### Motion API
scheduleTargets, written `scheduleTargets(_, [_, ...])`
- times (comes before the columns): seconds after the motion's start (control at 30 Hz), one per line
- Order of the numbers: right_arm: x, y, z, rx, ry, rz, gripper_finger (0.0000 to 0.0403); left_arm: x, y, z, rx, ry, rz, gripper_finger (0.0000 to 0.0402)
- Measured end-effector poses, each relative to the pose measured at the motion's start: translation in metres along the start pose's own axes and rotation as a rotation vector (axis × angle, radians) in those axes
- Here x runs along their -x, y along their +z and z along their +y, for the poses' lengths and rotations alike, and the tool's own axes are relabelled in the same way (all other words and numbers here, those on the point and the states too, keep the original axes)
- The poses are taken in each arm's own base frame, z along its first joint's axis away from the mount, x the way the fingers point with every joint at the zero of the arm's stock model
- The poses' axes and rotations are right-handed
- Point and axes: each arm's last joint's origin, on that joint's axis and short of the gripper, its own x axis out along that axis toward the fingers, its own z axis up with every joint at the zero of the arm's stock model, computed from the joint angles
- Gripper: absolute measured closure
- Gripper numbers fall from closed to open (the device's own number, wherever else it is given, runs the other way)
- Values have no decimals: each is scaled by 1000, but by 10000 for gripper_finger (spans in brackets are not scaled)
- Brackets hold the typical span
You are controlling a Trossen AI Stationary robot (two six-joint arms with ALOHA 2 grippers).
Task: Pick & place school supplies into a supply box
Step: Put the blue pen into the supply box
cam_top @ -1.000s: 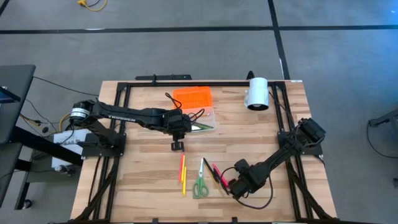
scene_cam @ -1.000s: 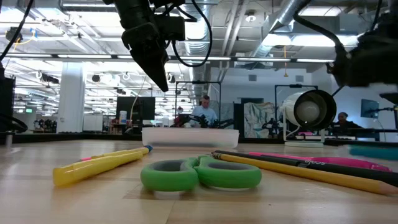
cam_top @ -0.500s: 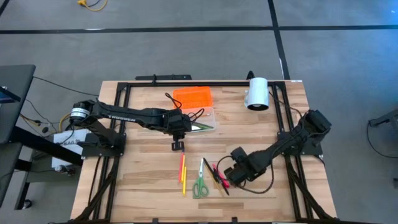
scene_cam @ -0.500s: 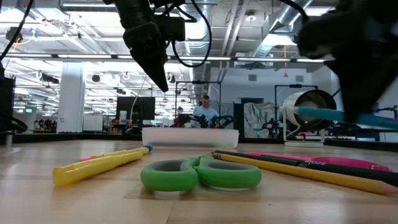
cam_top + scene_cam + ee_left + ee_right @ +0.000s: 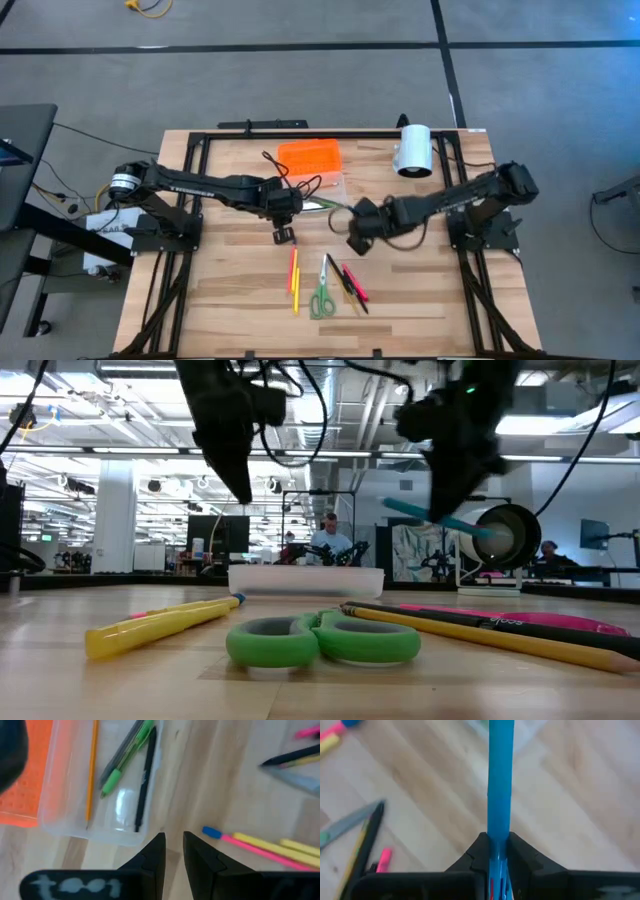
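The supply box (image 5: 318, 180) lies open at the table's far middle, its orange lid (image 5: 308, 157) beside the clear tray (image 5: 115, 800). In the tray lie a green pen (image 5: 125, 760), a black pen (image 5: 145, 780) and an orange pencil (image 5: 91, 770). My left gripper (image 5: 173, 847) hovers just near of the tray, its fingers a narrow gap apart and empty. My right gripper (image 5: 355, 238) is above the table right of the tray, shut on a blue pen (image 5: 500, 775). The green scissors (image 5: 322, 292), yellow and orange pencils (image 5: 294, 280) and black and pink pens (image 5: 350, 285) lie flat on the table. My right gripper pinches the blue pen between its two fingers at one end (image 5: 499, 827). The pen lies crosswise to the fingers and sticks out past them. It is lifted clear of the table and tilted, as the low view shows (image 5: 435, 520).
A white cylinder (image 5: 412, 150) lies on its side at the far right of the table, right of the box. A pink pen with a blue end and two yellow ones lie near the left gripper. Black frame rails run along the table's edges.
My right gripper has risen from the near right of the table, by the black and pink pens, and swung toward the far edge and left, toward the box. The blue pen has gone with it, lifted clear of the table.
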Motion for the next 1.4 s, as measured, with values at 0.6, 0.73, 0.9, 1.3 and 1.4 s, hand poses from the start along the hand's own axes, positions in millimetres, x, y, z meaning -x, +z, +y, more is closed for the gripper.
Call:
scheduleTargets(0.6, [-23,85,-56,216,170,-233,371,95,-49,-21,290,216,-270,344])
scheduleTargets(0.73, [-27,97,-62,228,215,-289,377,99,-60,-33,325,252,-293,344])
scheduleTargets(0.9, [-34,106,-66,227,237,-328,370,100,-66,-47,342,273,-346,344])
scheduleTargets(1.3, [-75,110,-53,263,267,-265,366,101,-69,-50,334,282,-368,344])
scheduleTargets(1.4, [-81,112,-48,271,266,-253,362,101,-69,-50,325,285,-366,344])
